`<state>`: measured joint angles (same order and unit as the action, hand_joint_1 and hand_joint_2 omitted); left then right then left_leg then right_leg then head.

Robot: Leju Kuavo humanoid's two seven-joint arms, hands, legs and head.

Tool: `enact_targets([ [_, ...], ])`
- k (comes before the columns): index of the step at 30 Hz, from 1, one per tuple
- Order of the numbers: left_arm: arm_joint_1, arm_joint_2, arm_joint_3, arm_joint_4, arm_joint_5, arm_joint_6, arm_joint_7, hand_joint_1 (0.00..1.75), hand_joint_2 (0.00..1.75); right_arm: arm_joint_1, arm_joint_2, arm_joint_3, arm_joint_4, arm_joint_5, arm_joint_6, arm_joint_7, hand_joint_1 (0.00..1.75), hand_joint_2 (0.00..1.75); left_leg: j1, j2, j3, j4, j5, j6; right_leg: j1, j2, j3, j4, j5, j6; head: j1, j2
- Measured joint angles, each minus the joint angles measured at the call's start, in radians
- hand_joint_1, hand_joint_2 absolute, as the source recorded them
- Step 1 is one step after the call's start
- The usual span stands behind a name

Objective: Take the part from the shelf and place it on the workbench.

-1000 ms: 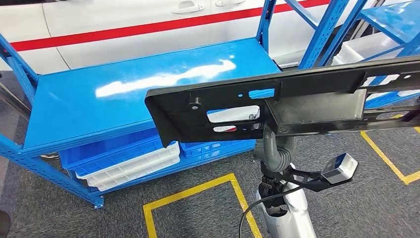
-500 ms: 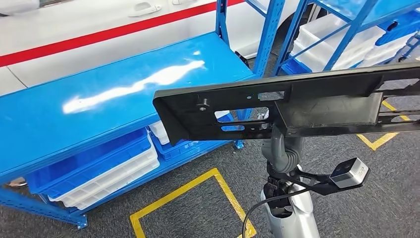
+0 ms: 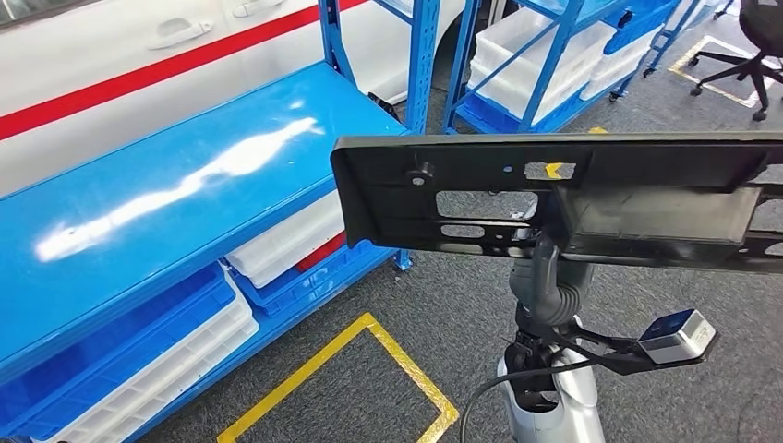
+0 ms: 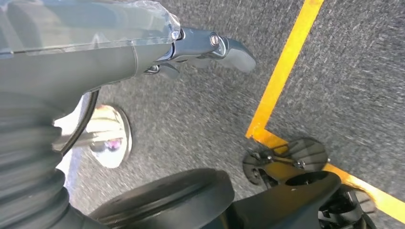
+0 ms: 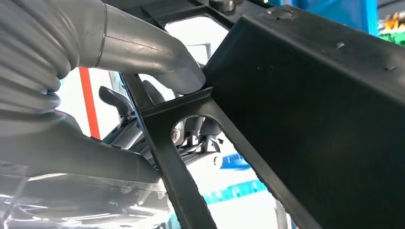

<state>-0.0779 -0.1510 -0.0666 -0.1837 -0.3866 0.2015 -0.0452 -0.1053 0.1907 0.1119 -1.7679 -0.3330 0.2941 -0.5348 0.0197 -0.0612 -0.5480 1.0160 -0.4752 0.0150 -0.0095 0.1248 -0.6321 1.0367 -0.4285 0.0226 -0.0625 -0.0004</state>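
right hand (image 3: 547,277) grips the part (image 3: 591,198), a long black plastic panel w/ cutouts, held up flat-ish across the head view, well clear of the shelf (image 3: 166,203) and to the right of it. in the right wrist view the thick grey thumb (image 5: 157,57) presses on a rib of the part (image 5: 325,109), darker fingers (image 5: 119,102) curled behind a strut of it, so fingers are closed round the panel.

left hand (image 4: 205,47) hangs over grey carpet (image 4: 200,119) next to a yellow floor line (image 4: 282,76); nothing seen in it, fingers mostly hidden behind the cover, can't tell if spread or curled.

rel. to the shelf: blue top deck bare and glossy, blue and white bins (image 3: 185,351) stacked under it, white car w/ red stripe (image 3: 138,65) behind it, yellow floor square (image 3: 369,369) in front of it, more blue racks w/ white bins (image 3: 545,55) to its right, a black office chair (image 3: 748,46) further right past those.
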Motion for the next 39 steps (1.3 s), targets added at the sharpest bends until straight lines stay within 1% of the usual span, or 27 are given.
enact_targets([
  [1,-0.001,-0.001,0.002,0.0,0.002,0.003,0.005,0.0,1.75,0.003,0.0,-0.009,-0.009,0.007,-0.007,-0.002,1.75,1.75,0.002,0.016,0.004,-0.006,0.002,0.006,0.002,-0.033,-0.014,0.029,-0.017,0.005,0.0,0.0],
  [3,0.0,-0.001,0.006,0.0,0.006,0.015,0.019,0.0,1.75,0.008,0.0,-0.024,-0.025,0.023,-0.019,-0.004,1.75,1.75,0.001,0.049,0.008,-0.01,0.002,0.014,0.002,-0.101,-0.073,0.144,-0.074,0.012,0.001,0.0],
  [5,-0.001,0.001,0.012,0.0,0.008,0.029,0.033,0.0,1.75,0.016,0.0,-0.033,-0.037,0.041,-0.034,-0.004,1.75,1.75,-0.001,0.083,0.009,-0.01,-0.001,0.014,-0.004,-0.118,-0.131,0.253,-0.108,0.019,0.001,0.0],
  [6,-0.003,0.002,0.016,0.0,0.007,0.037,0.04,0.0,1.75,0.02,0.0,-0.037,-0.043,0.05,-0.044,-0.004,1.75,1.75,-0.001,0.099,0.01,-0.01,-0.003,0.013,-0.007,-0.122,-0.136,0.261,-0.099,0.021,0.001,0.0],
  [7,-0.006,0.003,0.02,0.0,0.007,0.044,0.046,0.0,1.75,0.023,0.0,-0.04,-0.05,0.063,-0.058,-0.007,1.75,1.75,-0.001,0.113,0.013,-0.01,-0.006,0.011,-0.009,-0.127,-0.117,0.223,-0.072,0.021,0.001,0.0],
  [9,-0.013,0.006,0.026,0.0,0.004,0.059,0.058,0.0,1.75,0.029,0.0,-0.044,-0.069,0.093,-0.097,-0.02,1.75,1.75,-0.002,0.135,0.022,-0.01,-0.013,0.004,-0.007,-0.16,-0.038,0.081,-0.012,0.016,0.001,0.0],
  [11,-0.02,0.01,0.03,0.0,0.0,0.068,0.065,0.0,1.75,0.037,0.0,-0.045,-0.087,0.118,-0.133,-0.036,1.75,1.75,-0.006,0.151,0.03,-0.011,-0.021,-0.006,0.003,-0.187,0.012,-0.011,0.011,0.002,0.001,0.0],
  [12,-0.023,0.012,0.032,0.0,-0.001,0.07,0.069,0.0,1.75,0.042,0.0,-0.046,-0.093,0.125,-0.145,-0.043,1.75,1.75,-0.008,0.159,0.034,-0.012,-0.024,-0.012,0.008,-0.187,0.016,-0.02,0.007,-0.005,0.001,0.0],
  [14,-0.029,0.014,0.034,0.0,-0.008,0.069,0.081,0.0,1.75,0.056,0.0,-0.048,-0.104,0.133,-0.166,-0.061,1.75,1.75,-0.007,0.17,0.042,-0.015,-0.03,-0.024,0.008,-0.164,0.017,-0.023,0.008,-0.018,0.001,0.0],
  [16,-0.033,0.019,0.034,0.0,-0.022,0.061,0.094,0.0,1.75,0.065,-0.001,-0.05,-0.112,0.136,-0.187,-0.084,1.75,1.75,-0.003,0.14,0.034,0.019,-0.058,-0.032,0.003,-0.143,0.023,-0.032,0.011,-0.031,0.001,0.0],
  [18,-0.035,0.024,0.033,-0.001,-0.037,0.047,0.107,0.0,1.75,0.072,-0.001,-0.052,-0.115,0.136,-0.209,-0.106,1.75,1.75,-0.001,0.091,-0.017,0.134,-0.119,-0.034,0.002,-0.122,0.026,-0.036,0.011,-0.04,0.001,0.0],
  [19,-0.036,0.026,0.031,-0.001,-0.044,0.039,0.113,0.0,1.75,0.078,-0.001,-0.053,-0.116,0.136,-0.22,-0.114,1.75,1.75,-0.001,0.078,-0.053,0.204,-0.148,-0.035,0.003,-0.11,0.026,-0.035,0.011,-0.042,0.0,0.0],
  [20,-0.039,0.028,0.03,-0.001,-0.05,0.033,0.118,0.0,1.75,0.084,-0.001,-0.054,-0.116,0.136,-0.229,-0.12,1.75,1.75,-0.001,0.074,-0.082,0.256,-0.16,-0.035,0.005,-0.097,0.026,-0.034,0.01,-0.044,0.001,0.0],
  [21,-0.042,0.03,0.028,-0.001,-0.054,0.028,0.122,0.0,1.75,0.089,-0.001,-0.055,-0.116,0.136,-0.234,-0.122,1.75,1.75,-0.001,0.072,-0.096,0.275,-0.153,-0.035,0.006,-0.083,0.027,-0.032,0.009,-0.044,0.001,0.0],
  [22,-0.045,0.031,0.027,-0.001,-0.057,0.026,0.124,0.0,1.75,0.093,-0.001,-0.056,-0.116,0.136,-0.237,-0.124,1.75,1.75,-0.001,0.069,-0.092,0.253,-0.126,-0.033,0.007,-0.068,0.027,-0.029,0.008,-0.044,0.001,0.0],
  [23,-0.048,0.033,0.025,-0.001,-0.061,0.022,0.128,0.0,1.75,0.096,-0.001,-0.056,-0.117,0.136,-0.239,-0.124,1.75,1.75,-0.001,0.061,-0.072,0.196,-0.083,-0.03,0.007,-0.052,0.028,-0.025,0.006,-0.043,0.001,0.0],
  [25,-0.047,0.035,0.021,0.0,-0.079,0.008,0.132,0.0,1.75,0.101,-0.001,-0.056,-0.12,0.137,-0.249,-0.124,1.75,1.75,0.002,0.011,-0.024,0.07,-0.021,-0.023,0.005,-0.022,0.024,-0.014,0.001,-0.036,0.001,0.0],
  [27,-0.046,0.037,0.007,0.001,-0.113,-0.016,0.136,0.0,1.75,0.111,0.0,-0.056,-0.127,0.138,-0.259,-0.121,1.75,1.75,0.0,-0.029,-0.005,0.019,-0.011,-0.017,-0.001,0.001,0.013,-0.007,0.002,-0.023,0.0,0.0],
  [29,-0.046,0.036,-0.015,0.001,-0.144,-0.032,0.141,0.0,1.75,0.126,0.001,-0.055,-0.138,0.139,-0.259,-0.113,1.75,1.75,-0.003,-0.016,-0.001,0.01,-0.009,-0.008,-0.008,0.021,0.006,-0.008,0.006,-0.007,0.0,0.0],
  [30,-0.045,0.034,-0.026,0.001,-0.155,-0.036,0.144,0.0,1.75,0.133,0.001,-0.055,-0.144,0.14,-0.257,-0.109,1.75,1.75,-0.002,-0.005,0.003,0.004,-0.006,-0.001,-0.006,0.008,0.003,-0.004,0.003,-0.001,0.001,0.0],
  [31,-0.044,0.032,-0.035,0.001,-0.162,-0.037,0.145,0.0,1.75,0.137,0.001,-0.055,-0.148,0.14,-0.255,-0.106,1.75,1.75,-0.001,0.009,0.007,-0.003,-0.002,0.005,-0.004,-0.019,-0.006,0.015,-0.008,0.003,0.001,0.0],
  [33,-0.04,0.029,-0.047,0.001,-0.168,-0.039,0.146,0.0,1.75,0.141,0.001,-0.055,-0.153,0.14,-0.253,-0.103,1.75,1.75,-0.002,0.04,0.013,-0.011,0.0,0.015,-0.002,-0.089,-0.054,0.111,-0.059,0.009,0.001,0.0],
  [35,-0.036,0.029,-0.054,0.001,-0.169,-0.039,0.147,0.0,1.75,0.146,0.001,-0.055,-0.153,0.14,-0.253,-0.102,1.75,1.75,-0.006,0.071,0.014,-0.011,-0.002,0.017,-0.007,-0.115,-0.119,0.235,-0.106,0.016,0.001,0.0],
  [36,-0.035,0.029,-0.057,0.001,-0.169,-0.04,0.148,0.0,1.75,0.149,0.001,-0.055,-0.153,0.14,-0.253,-0.102,1.75,1.75,-0.007,0.086,0.015,-0.011,-0.005,0.017,-0.01,-0.118,-0.135,0.263,-0.108,0.019,0.001,0.0],
  [37,-0.035,0.03,-0.059,0.001,-0.169,-0.04,0.148,0.0,1.75,0.151,0.001,-0.055,-0.153,0.14,-0.253,-0.102,1.75,1.75,-0.008,0.101,0.017,-0.011,-0.007,0.016,-0.012,-0.122,-0.128,0.249,-0.09,0.02,0.001,0.0],
  [38,-0.035,0.03,-0.061,0.001,-0.169,-0.04,0.148,0.0,1.75,0.152,0.001,-0.055,-0.154,0.14,-0.252,-0.101,1.75,1.75,-0.009,0.113,0.021,-0.011,-0.011,0.014,-0.012,-0.129,-0.099,0.195,-0.058,0.019,0.001,0.0],
  [39,-0.035,0.029,-0.064,0.001,-0.168,-0.039,0.148,0.0,1.75,0.151,0.001,-0.055,-0.154,0.139,-0.249,-0.099,1.75,1.75,-0.009,0.124,0.027,-0.011,-0.014,0.011,-0.011,-0.15,-0.057,0.117,-0.026,0.016,0.001,0.0],
])
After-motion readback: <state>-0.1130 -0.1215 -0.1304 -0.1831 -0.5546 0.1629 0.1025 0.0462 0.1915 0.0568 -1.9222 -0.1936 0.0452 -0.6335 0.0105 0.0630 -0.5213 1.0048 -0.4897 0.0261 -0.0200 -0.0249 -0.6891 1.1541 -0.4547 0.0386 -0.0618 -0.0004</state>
